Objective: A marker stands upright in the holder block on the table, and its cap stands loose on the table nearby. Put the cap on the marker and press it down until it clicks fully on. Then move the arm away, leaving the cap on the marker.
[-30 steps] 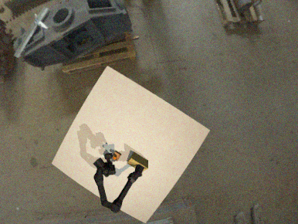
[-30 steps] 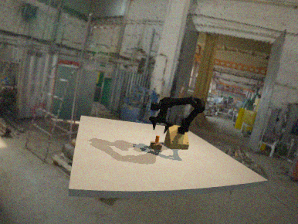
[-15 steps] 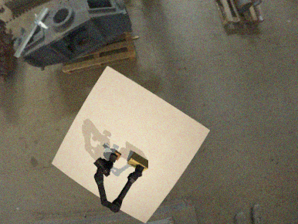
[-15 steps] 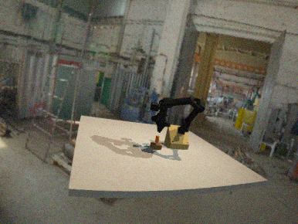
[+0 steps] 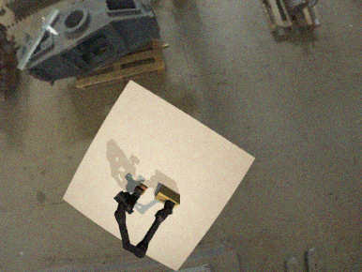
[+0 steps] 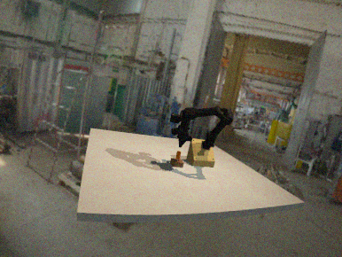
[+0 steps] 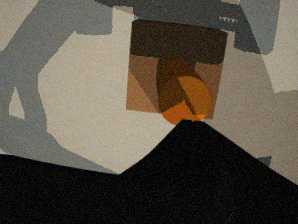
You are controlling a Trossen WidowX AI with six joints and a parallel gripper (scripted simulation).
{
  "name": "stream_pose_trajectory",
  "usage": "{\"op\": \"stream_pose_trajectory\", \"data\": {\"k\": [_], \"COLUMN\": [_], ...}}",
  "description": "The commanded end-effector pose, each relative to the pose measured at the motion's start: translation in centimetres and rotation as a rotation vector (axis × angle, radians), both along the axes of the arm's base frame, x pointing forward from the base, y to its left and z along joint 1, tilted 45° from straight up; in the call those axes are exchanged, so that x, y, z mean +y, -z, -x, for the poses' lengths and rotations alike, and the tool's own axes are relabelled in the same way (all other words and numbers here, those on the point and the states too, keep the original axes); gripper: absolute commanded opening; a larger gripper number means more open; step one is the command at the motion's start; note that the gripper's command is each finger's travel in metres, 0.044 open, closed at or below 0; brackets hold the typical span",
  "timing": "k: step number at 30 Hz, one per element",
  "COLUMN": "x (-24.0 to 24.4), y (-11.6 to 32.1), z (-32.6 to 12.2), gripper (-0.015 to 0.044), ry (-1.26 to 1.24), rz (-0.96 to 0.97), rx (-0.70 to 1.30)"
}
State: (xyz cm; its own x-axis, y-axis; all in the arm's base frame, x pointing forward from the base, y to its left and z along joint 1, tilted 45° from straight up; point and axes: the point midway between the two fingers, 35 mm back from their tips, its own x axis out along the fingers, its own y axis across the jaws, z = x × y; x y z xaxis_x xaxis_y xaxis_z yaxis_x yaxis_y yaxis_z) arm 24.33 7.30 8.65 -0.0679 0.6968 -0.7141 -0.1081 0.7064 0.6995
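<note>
Orange cap (image 7: 185, 99) sits on the marker in the brown holder block (image 7: 174, 70); your gripper (image 7: 193, 125) (fingers pressed together, empty) hovers just above it, likely for pressing.

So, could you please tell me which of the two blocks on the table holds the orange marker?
The smaller, dark brown block, beside the end effector. The marker stands upright in it. The larger tan block carries the arm's base instead.

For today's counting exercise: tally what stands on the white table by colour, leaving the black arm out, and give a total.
Orange marker with its cap: 1
Brown holder block: 1
Yellow base block: 1
Total: 3
</note>
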Motion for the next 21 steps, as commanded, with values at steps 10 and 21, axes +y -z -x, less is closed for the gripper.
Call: {"op": "stream_pose_trajectory", "data": {"k": [10,21], "x": [1.1,2.1], "y": [1.0,2.0], "z": [0.1,0.2], "gripper": [0.0,0.0], "ry": [0.005,0.005], "rz": [-0.003,-0.003], "rx": [0.004,0.003]}}
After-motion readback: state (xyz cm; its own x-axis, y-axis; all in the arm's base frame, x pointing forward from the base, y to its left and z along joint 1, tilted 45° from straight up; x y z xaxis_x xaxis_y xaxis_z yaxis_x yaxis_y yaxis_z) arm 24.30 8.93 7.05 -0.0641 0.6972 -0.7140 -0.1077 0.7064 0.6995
